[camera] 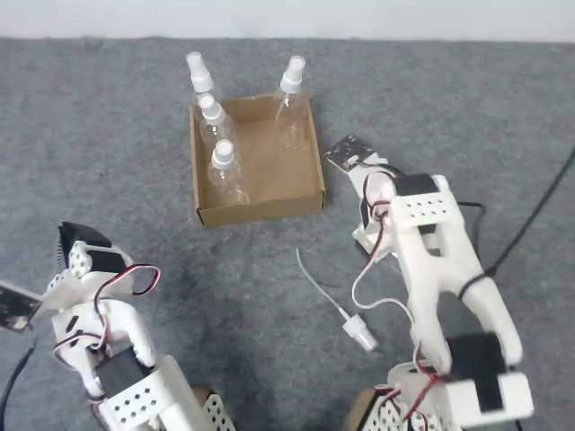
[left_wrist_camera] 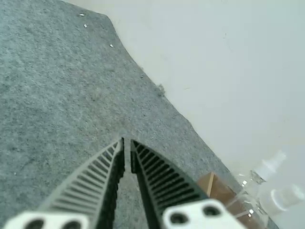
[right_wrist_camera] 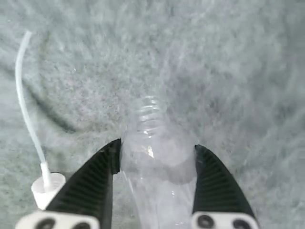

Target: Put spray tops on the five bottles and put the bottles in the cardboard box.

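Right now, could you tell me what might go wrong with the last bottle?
The right gripper pinches the smooth, uncapped bottle near its shoulder; it may slip or twist. The spray top lies flat on the carpet, and its thin tube could bend or miss the neck. The box holds four bottles, so a fifth might topple one.

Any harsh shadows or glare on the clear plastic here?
High view: soft, even light, only faint shadows on the carpet, no strong glare on the bottles in the box. Right wrist view: a small glint on the bottle held by the right gripper; the spray top's tube casts a dim shadow. Left wrist view: tiny glints on the bottles by the box.
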Available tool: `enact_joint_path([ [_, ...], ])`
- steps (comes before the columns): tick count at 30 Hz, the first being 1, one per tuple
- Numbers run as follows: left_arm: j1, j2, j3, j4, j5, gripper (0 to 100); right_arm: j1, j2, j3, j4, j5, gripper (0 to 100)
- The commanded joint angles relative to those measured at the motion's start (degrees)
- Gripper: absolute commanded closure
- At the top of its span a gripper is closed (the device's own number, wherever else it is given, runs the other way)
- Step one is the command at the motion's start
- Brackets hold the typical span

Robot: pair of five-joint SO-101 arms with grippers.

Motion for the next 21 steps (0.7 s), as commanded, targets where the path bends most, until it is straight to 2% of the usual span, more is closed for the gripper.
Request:
enact_joint_path([
  [1, -0.2, -1.2, -0.5, -0.6, -0.4, 98, 1.0, -9.0, 0.0, 2.4, -2.9, 91.5],
  [7, -0.2, -1.2, -0.5, -0.6, -0.4, 98, 1.0, -14.0, 0.0, 3.6, -9.4, 91.5],
  [13, -0.2, -1.2, -0.5, -0.7, -0.4, 99, 1.1, -20.0, 1.0, 6.5, -10.7, 91.5],
  [21, -0.2, -1.2, -0.5, -0.6, -0.4, 99, 4.1, -33.3, 10.6, 0.7, -13.7, 91.6],
])
